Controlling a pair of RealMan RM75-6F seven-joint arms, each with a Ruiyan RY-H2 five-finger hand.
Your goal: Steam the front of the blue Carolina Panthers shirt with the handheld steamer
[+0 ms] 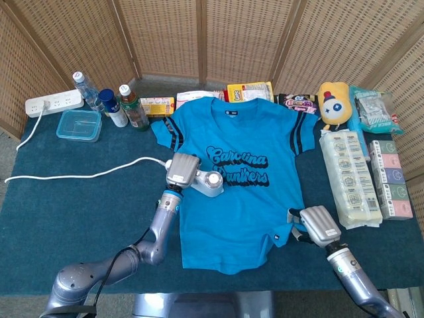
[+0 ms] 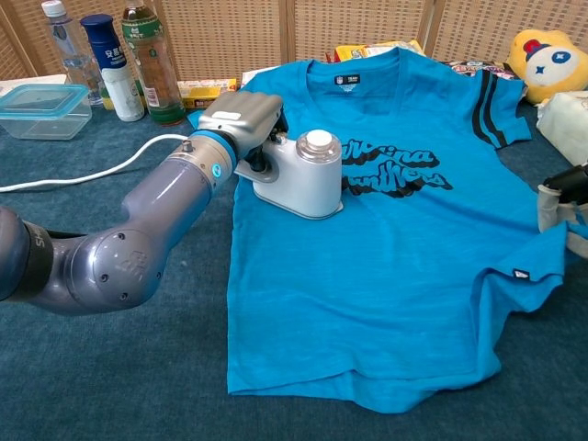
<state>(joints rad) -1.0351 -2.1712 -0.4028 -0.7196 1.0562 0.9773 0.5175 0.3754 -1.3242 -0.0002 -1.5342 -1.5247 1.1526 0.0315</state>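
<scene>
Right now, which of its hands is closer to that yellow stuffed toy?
Right. The right hand holds the shirt's hem below the toy; the left hand is across the shirt.

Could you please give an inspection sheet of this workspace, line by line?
Surface: table under dark teal cloth.
Job's things: blue shirt flat, front up, hem bunched at right; steamer on its upper left part.
Clutter: bottles, plastic box, snack packs, yellow plush toy.
Hands: left hand grips steamer; right hand holds shirt edge.
Cables: white cord runs left from steamer; power strip.
Surroundings: wicker screens.
</scene>
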